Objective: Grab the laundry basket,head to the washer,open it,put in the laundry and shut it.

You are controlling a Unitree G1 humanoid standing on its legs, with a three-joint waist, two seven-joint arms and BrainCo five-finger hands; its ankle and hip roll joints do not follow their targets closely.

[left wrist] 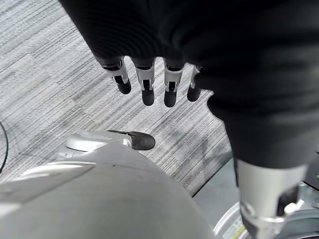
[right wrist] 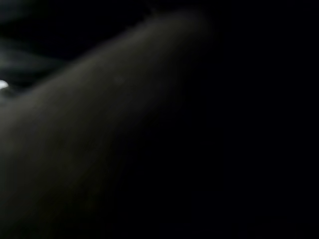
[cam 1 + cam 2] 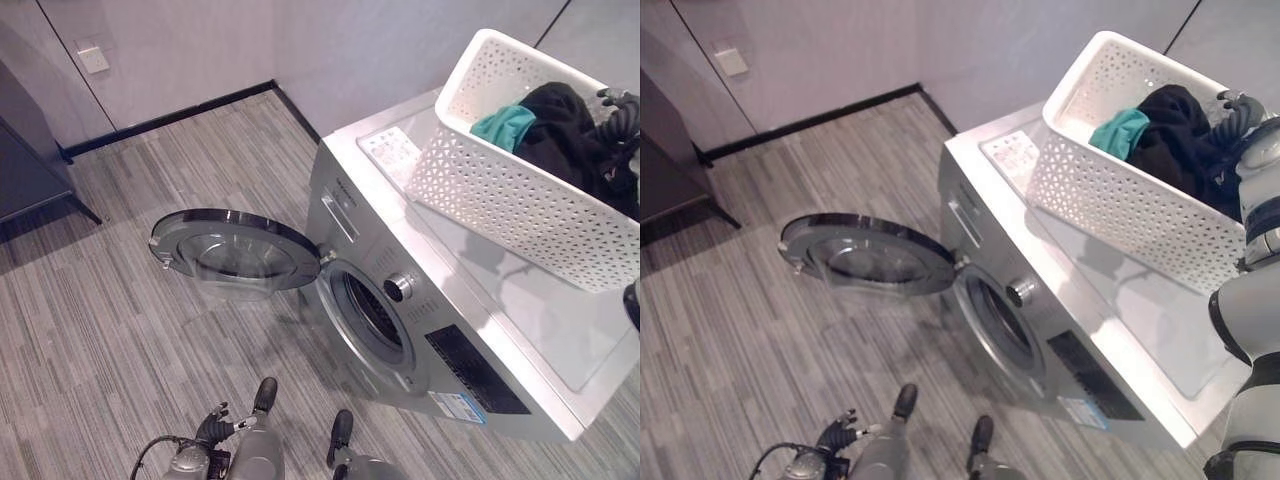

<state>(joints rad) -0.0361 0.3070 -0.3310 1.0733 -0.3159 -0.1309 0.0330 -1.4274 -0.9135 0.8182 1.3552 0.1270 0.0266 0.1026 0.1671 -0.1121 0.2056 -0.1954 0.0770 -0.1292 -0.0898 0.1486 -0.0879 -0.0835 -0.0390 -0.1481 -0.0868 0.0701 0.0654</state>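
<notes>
We saw the white laundry basket (image 3: pixel 520 190) sitting on top of the silver washer (image 3: pixel 520 340), toward its far right end, with its open side tilted toward us. Inside it lay a heap of black clothes (image 3: pixel 565 130) with a teal garment (image 3: pixel 503 125) beside it, against the basket's near wall. The washer's round door (image 3: pixel 235 250) stood swung wide open to the left over the striped grey floor (image 3: pixel 100 330), leaving the dark drum opening (image 3: pixel 372 315) exposed on the front, next to a round dial (image 3: pixel 398 287).

Our right hand (image 3: pixel 1232 108) reached into the basket from the right and was at the black clothes; we could not tell whether its fingers were curled or straight, and its wrist view was dark.

Our left hand (image 1: pixel 149 79) hung low at our side above the floor, its fingers (image 1: pixel 170 89) relaxed and straight, holding nothing.
</notes>
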